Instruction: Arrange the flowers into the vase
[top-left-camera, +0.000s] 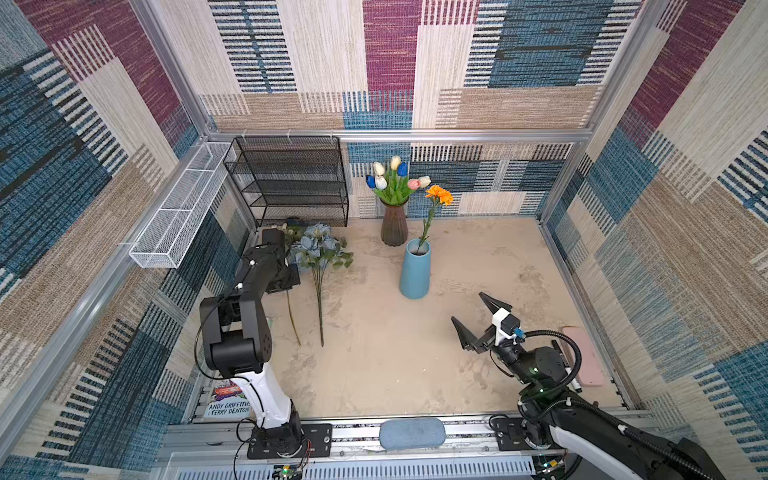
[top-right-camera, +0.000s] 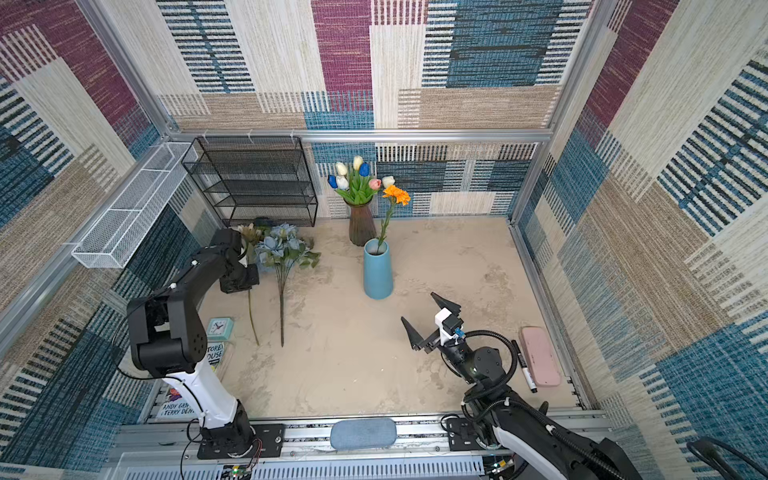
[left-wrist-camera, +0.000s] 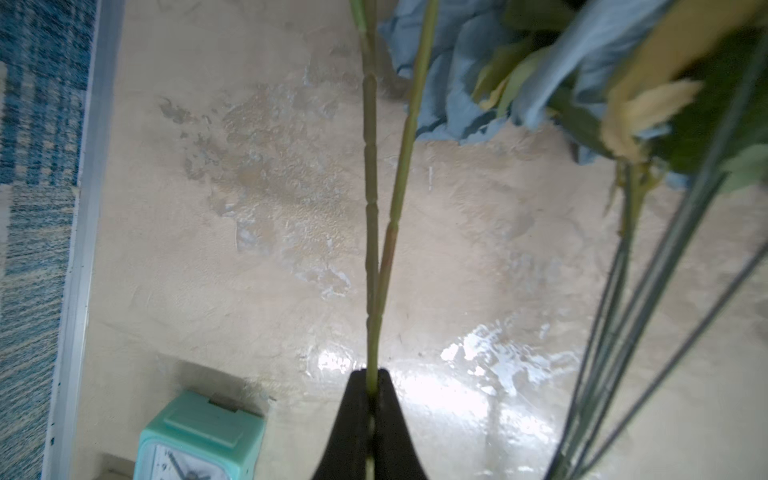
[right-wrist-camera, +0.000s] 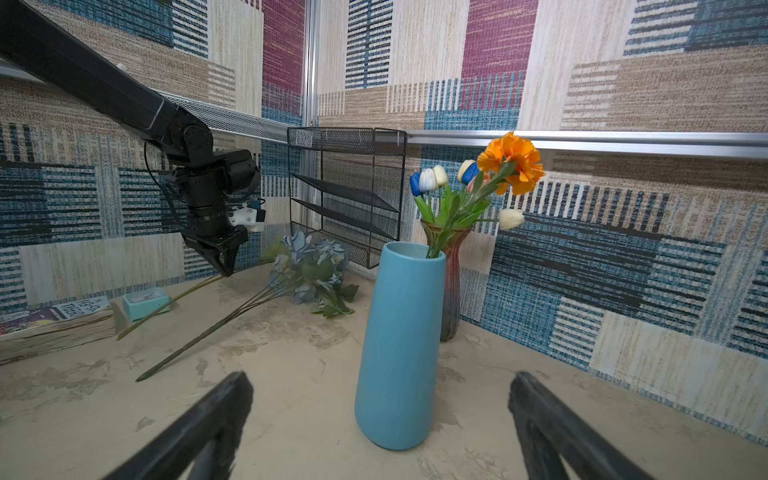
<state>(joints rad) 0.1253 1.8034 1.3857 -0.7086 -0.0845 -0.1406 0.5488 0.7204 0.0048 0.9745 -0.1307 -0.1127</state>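
The grasp was in hand: the left gripper (left-wrist-camera: 372, 386) was pressed together on the stem of the beige flower (left-wrist-camera: 371, 232), which lay well left of the blue vase (top-left-camera: 414, 270), just beside the dusty-blue bunch (top-left-camera: 318, 245). Its long axis ran front to back, bloom rearward, cut end frontward. A lift was judged to be called for next, the stem tipped upright, cut end down, over the vase mouth. The right gripper (top-left-camera: 467, 306) was spread, near the vase's front right.
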